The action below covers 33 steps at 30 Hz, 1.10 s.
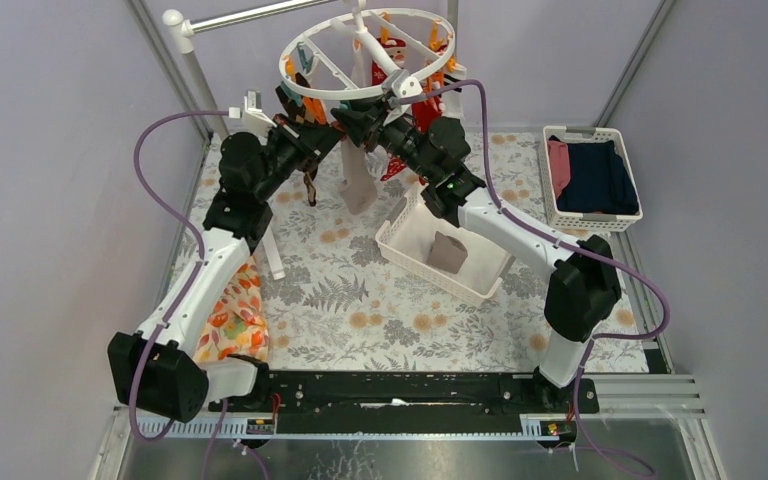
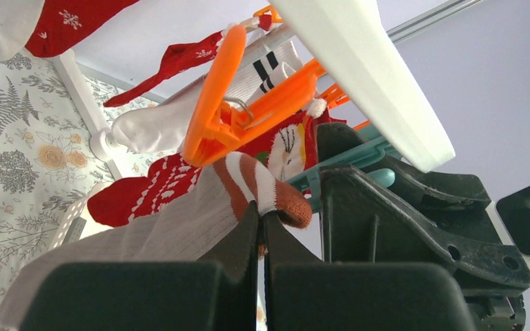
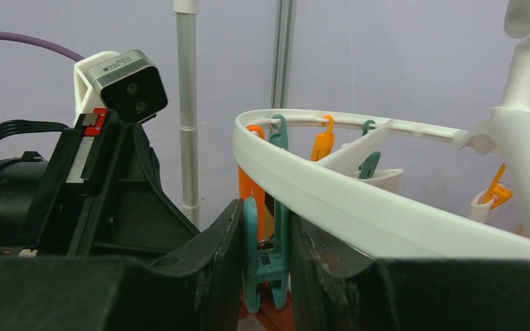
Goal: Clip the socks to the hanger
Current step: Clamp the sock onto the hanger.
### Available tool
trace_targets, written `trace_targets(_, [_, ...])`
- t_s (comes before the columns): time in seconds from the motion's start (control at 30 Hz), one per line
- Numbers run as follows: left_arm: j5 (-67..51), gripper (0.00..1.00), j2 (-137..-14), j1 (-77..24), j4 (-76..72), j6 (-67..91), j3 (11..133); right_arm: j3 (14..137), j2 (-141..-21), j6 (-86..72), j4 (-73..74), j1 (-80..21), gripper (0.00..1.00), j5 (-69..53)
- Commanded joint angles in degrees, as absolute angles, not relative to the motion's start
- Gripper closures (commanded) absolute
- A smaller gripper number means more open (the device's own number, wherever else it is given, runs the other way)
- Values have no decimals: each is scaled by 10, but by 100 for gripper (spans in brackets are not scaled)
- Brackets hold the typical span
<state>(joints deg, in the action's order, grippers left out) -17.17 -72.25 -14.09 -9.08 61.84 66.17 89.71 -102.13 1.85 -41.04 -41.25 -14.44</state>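
The hanger (image 1: 365, 55) is a round white ring with orange and teal clips, hung at the back centre. Both grippers meet just under its near rim. My left gripper (image 2: 262, 215) is shut on the orange-and-white striped cuff of a pale sock (image 2: 172, 231), which hangs down below the ring (image 1: 358, 185). My right gripper (image 3: 266, 224) is shut on a teal clip (image 3: 266, 265) hanging from the hanger's rim (image 3: 331, 193), squeezing its upper arms. Red-and-white Christmas socks (image 2: 131, 196) and an argyle sock (image 1: 310, 180) hang from other clips. An orange clip (image 2: 228, 103) hangs just above the held cuff.
A white slatted basket (image 1: 400, 250) below the hanger holds a taupe sock (image 1: 450, 252). A second basket (image 1: 550, 190) at the right holds navy and pink clothes. An orange floral cloth (image 1: 235, 315) lies by the left arm. A grey pole (image 1: 200, 80) stands back left.
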Motion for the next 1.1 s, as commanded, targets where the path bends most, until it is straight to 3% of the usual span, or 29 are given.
trace_targets(0.0, [-183, 100, -711, -145, -106, 629, 645, 897, -1000, 30, -445, -412, 92, -124])
trace_targets(1.07, [-284, 100, -716, -128, -211, 723, 598, 853, -990, 66, -545, -407, 91, -208])
